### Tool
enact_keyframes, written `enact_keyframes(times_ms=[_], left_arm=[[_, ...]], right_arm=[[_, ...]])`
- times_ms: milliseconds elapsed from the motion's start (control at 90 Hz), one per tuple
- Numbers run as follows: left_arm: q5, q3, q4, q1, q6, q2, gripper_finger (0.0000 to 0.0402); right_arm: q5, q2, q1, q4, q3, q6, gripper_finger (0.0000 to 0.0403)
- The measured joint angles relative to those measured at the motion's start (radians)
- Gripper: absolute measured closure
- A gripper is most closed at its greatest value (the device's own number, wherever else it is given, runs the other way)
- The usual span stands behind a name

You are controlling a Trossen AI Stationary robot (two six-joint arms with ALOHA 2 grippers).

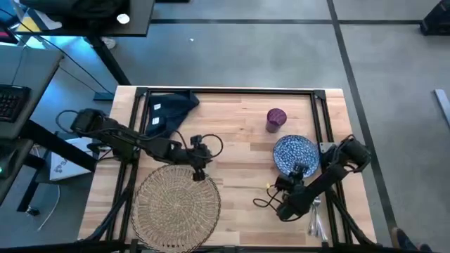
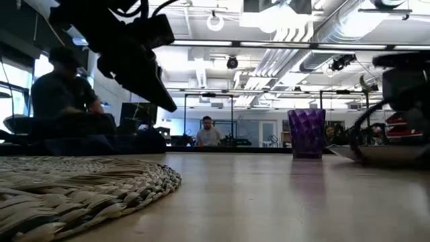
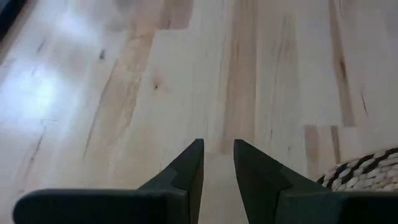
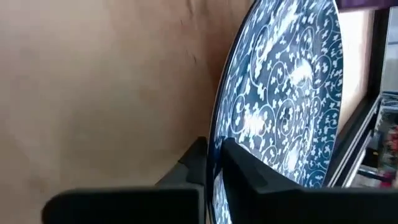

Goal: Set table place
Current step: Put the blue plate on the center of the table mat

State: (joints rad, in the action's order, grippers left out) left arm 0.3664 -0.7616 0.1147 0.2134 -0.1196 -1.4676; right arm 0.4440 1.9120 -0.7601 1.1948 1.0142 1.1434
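Note:
The round wicker mat point(image 1: 176, 204) lies flat at the table's near left. My left gripper point(image 1: 199, 173) hovers just over the mat's far edge, narrowly open, with only bare wood between its fingers point(image 3: 219, 146). The blue-white plate point(image 1: 295, 151) is at the right, and my right gripper point(image 1: 299, 170) is shut on its near rim. A purple cup point(image 1: 275, 118) stands upright beyond the plate. The navy napkin point(image 1: 169, 112) lies crumpled at the far left. Silver cutlery point(image 1: 315, 219) lies by the near right edge. My right gripper pinches the plate's rim point(image 4: 219, 134) on its near side, one finger on the patterned top face and one under it. The fingers reach in from the table's near side at a low slant. Whether the plate is clear of the table I cannot tell.
Bare wood point(image 1: 242, 161) lies between the mat and the plate. A black rail frame point(image 1: 225, 90) runs along the table's edges. In the low view a seated person point(image 2: 64, 101) shows beyond the table's far left, and another person point(image 2: 208, 131) farther back.

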Motion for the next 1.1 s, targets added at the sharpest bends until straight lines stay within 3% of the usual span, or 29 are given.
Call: enact_keyframes(times_ms=[400, 856, 1100], left_arm=[[-0.037, 0.000, 0.030, 0.019, 0.000, 0.009, 0.0332], [-0.013, 0.000, 0.124, 0.161, -0.063, 0.009, 0.0332], [0.099, 0.000, 0.199, 0.283, -0.149, 0.009, 0.0332]], right_arm=[[0.036, -0.021, -0.002, 0.014, 0.125, -0.108, 0.0403], [0.179, -0.022, -0.008, 0.062, 0.225, -0.228, 0.0401], [0.247, -0.022, -0.007, 0.065, 0.235, -0.284, 0.0402]])
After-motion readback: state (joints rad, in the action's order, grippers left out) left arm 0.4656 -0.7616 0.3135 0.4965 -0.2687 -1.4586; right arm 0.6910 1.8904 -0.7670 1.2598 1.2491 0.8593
